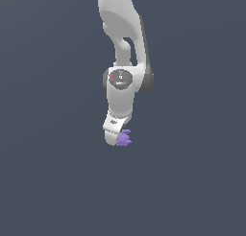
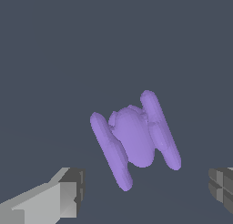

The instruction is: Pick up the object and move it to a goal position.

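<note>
The object (image 2: pixel 134 139) is a small purple lumpy thing with a rounded middle between two flat lobes. In the exterior view the object (image 1: pixel 125 138) peeks out at the white gripper's (image 1: pixel 114 139) lower end, on its right side in that view. In the wrist view the gripper (image 2: pixel 148 196) is open, with one grey finger (image 2: pixel 68 196) and the other finger (image 2: pixel 221 187) standing wide apart on either side. The object lies between and beyond the fingertips, touching neither. The fingers are hidden by the hand in the exterior view.
The white arm (image 1: pixel 122 43) comes down from the top of the exterior view. The ground (image 1: pixel 48 182) is a plain dark grey-blue surface with nothing else showing on it.
</note>
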Available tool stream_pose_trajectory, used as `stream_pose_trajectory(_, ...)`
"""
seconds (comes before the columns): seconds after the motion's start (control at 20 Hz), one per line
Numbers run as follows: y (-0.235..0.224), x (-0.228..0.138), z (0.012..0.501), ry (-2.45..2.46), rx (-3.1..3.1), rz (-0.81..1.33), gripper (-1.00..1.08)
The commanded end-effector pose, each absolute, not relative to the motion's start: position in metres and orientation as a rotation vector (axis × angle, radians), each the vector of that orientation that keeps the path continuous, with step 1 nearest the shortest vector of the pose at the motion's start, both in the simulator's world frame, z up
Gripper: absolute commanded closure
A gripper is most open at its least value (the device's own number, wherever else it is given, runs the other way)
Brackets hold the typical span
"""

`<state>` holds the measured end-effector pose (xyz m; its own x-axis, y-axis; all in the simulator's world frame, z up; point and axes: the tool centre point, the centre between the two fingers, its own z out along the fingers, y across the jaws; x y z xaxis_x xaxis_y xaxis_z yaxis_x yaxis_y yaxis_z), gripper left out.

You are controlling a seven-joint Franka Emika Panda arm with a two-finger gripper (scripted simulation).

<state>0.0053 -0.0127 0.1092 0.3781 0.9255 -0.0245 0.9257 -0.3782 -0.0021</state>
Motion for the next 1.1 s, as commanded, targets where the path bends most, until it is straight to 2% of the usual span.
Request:
stream_pose_trajectory(0.0, -0.011, 0.006, 0.106, 1.837, 2.536, -0.029, -0.92)
stream_pose_trajectory(1.05, -0.005, 0.01, 0.091, 2.241, 2.202, 0.0, -0.92)
